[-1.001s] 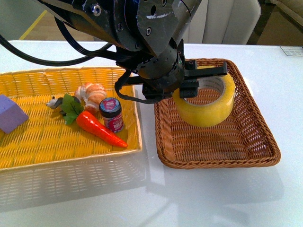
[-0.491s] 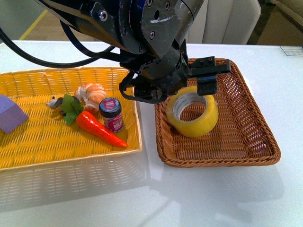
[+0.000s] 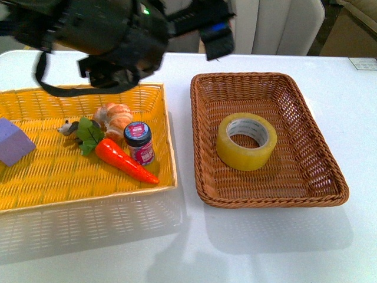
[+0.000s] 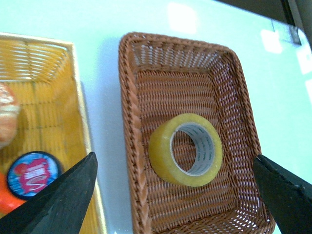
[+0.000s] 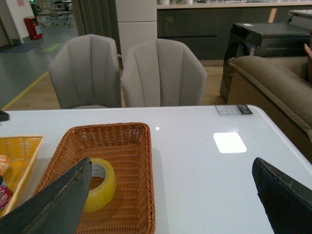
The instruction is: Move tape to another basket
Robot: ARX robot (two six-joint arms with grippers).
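Note:
The tape [image 3: 246, 141], a yellowish roll with a white core, lies flat in the middle of the dark brown wicker basket [image 3: 271, 200]. It touches no gripper. My left arm [image 3: 118, 35] is blurred, high at the back left, above the yellow basket. In the left wrist view my left gripper [image 4: 174, 158] is open and empty well above the tape [image 4: 163, 156] and the brown basket [image 4: 127, 122]. My right gripper [image 5: 171, 163] is open and empty over the white table, to the side of the basket [image 5: 148, 185] with the tape [image 5: 105, 187]. It is out of the front view.
A bright yellow basket [image 3: 35, 183] stands left of the brown one. It holds a toy carrot [image 3: 121, 158], a small jar [image 3: 138, 141], a bread piece [image 3: 115, 115] and a purple block [image 3: 12, 141]. Grey chairs [image 5: 122, 73] stand behind the white table.
My left gripper held the tape tilted over the brown basket, let it go, then rose and drew back to the upper left. The tape now lies flat in the basket.

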